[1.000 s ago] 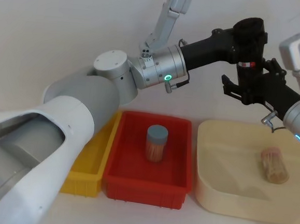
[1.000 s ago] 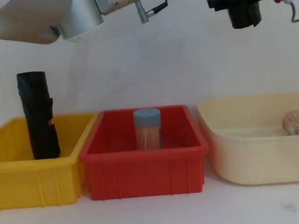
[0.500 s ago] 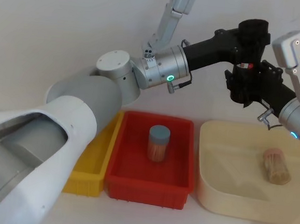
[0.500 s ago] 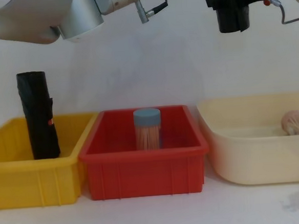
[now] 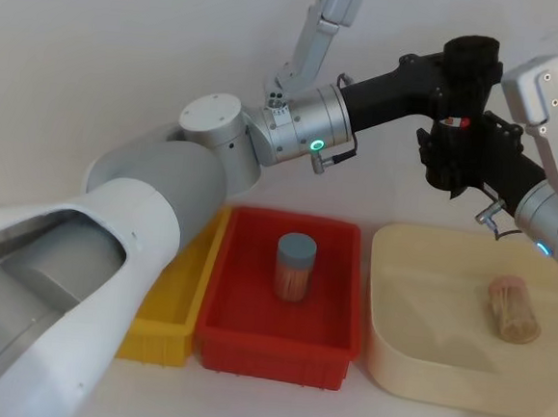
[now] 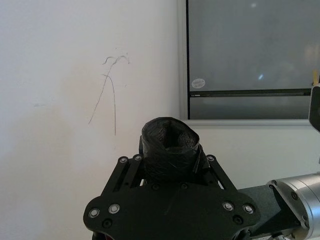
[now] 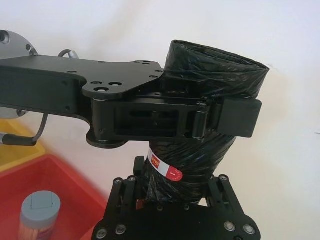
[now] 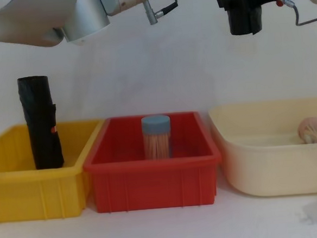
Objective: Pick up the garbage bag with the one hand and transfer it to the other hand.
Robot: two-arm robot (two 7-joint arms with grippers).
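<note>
- Since a second ago, the right gripper [image 5: 455, 150] has slid leftward in the upper right of the head view and closed in on the garbage bag [image 5: 466, 74]; the left gripper [image 5: 459, 76] and its arm have hardly shifted.
- Held upright in mid-air, the garbage bag sits in the upper right of the head view, high above the bins, with its red-and-white label band [image 7: 165, 168] between the two grips.
- With the green ring light on its wrist, the left gripper is clamped around the upper part of the bag, its fingers [image 7: 239, 117] pressing into the crinkled plastic.
- From below, the right gripper has its fingers set on either side of the bag's lower part, pressed against the plastic.
- At the bottom centre of the head view, a blue-lidded jar of sticks [image 5: 294, 267] stands upright in the red bin [image 5: 278, 348].
- At the lower right, a pink-lidded jar [image 5: 511, 308] lies on its side in the cream tub [image 5: 383, 357].
- Left of the red bin, the yellow bin [image 8: 22, 188] holds a second black roll [image 8: 40, 123], standing upright in the chest view.
</note>
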